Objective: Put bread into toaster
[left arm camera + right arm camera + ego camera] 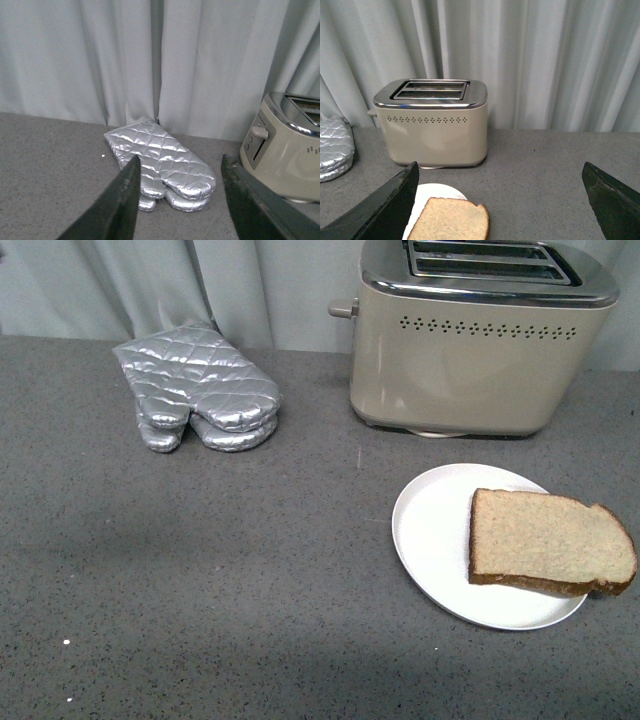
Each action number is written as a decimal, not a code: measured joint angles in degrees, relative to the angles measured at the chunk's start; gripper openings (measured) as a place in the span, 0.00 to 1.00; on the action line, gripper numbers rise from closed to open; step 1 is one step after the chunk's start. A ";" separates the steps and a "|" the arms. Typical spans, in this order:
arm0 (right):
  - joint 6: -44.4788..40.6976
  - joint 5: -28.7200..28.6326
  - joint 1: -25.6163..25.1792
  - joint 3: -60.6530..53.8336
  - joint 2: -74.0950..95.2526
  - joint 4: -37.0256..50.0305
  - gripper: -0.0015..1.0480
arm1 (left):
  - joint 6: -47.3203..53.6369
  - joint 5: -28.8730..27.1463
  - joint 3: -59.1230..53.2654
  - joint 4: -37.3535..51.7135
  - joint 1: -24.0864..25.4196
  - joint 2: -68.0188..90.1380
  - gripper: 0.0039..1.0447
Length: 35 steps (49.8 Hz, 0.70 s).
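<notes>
The bread (pixel 550 542) is a light-brown slice with a darker crust, lying flat on a white plate (pixel 430 530) at the front right. It also shows in the right wrist view (pixel 451 220). The beige toaster (pixel 480 360) with a chrome top and two empty slots stands behind the plate, lever knob on its left side; it shows in the right wrist view (pixel 432 125) and the left wrist view (pixel 285 150). My right gripper (pixel 500 182) is open and empty, above the counter near the bread. My left gripper (pixel 180 175) is open and empty, facing the oven mitts.
Silver quilted oven mitts (pixel 200 388) lie at the back left, also in the left wrist view (pixel 160 162). A grey curtain (pixel 250 280) hangs behind the grey speckled counter (pixel 200 570). Neither arm shows in the front view.
</notes>
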 joint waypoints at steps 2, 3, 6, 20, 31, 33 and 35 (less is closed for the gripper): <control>0.00 -0.22 0.00 0.00 0.00 0.00 0.91 | 1.31 1.42 -1.73 -0.76 0.90 -2.34 0.41; 0.00 -0.20 0.00 0.02 0.00 0.00 0.91 | 1.62 1.73 -2.10 -1.01 1.11 -2.80 0.40; 0.00 -0.17 0.00 0.00 0.00 0.00 0.91 | 2.86 2.95 -3.80 -2.21 2.16 -4.76 0.31; 0.00 -0.13 0.00 0.00 0.00 -0.02 0.91 | 4.66 8.59 -9.29 -11.08 7.98 -19.04 0.03; 0.00 -0.13 0.00 0.00 0.00 -0.02 0.91 | 4.92 11.76 -11.82 -20.68 11.30 -31.23 0.03; 0.00 -0.11 0.00 0.02 0.00 -0.02 0.91 | 4.92 12.13 -12.04 -21.86 11.58 -32.63 0.03; 0.00 -0.11 0.00 0.00 0.00 -0.02 0.91 | 4.94 14.05 -12.22 -23.12 12.83 -34.10 0.03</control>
